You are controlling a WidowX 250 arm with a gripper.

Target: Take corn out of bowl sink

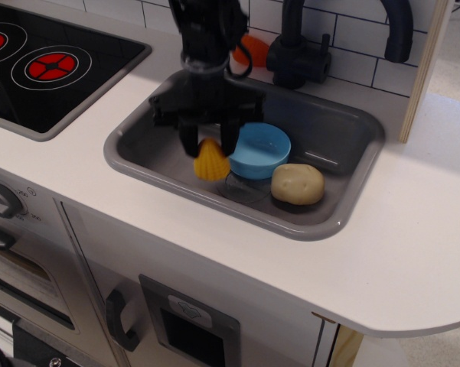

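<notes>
No brand or readable writing shows anywhere; the only markings are small symbols by the knob (1, 200) at the left edge, too small to read, and a faint emblem on the dark panel (190, 321) in the cabinet front below. The gripper (209, 143) hangs inside the sink (138, 153), left of its middle, with its black jaws closed on the narrow top of the corn (212, 162), whose broad yellow end points down, low over the grey floor; whether it touches the floor cannot be told. The corn is outside the bowl (262, 150), just beside its left rim. The bowl sits upright near the middle of the sink, above the round drain mark (241, 187), and looks empty. A potato (297, 184) lies just right of the bowl, near the front right corner. Behind the sink, an orange toy (252, 50) sits on the white surface (413, 229), partly hidden by the arm, with a black tap (297, 53) to its right. A cooktop (53, 65) with red rings is set into the surface at far left, well apart from the sink. A handle (119, 319) sits beside the dark panel.
</notes>
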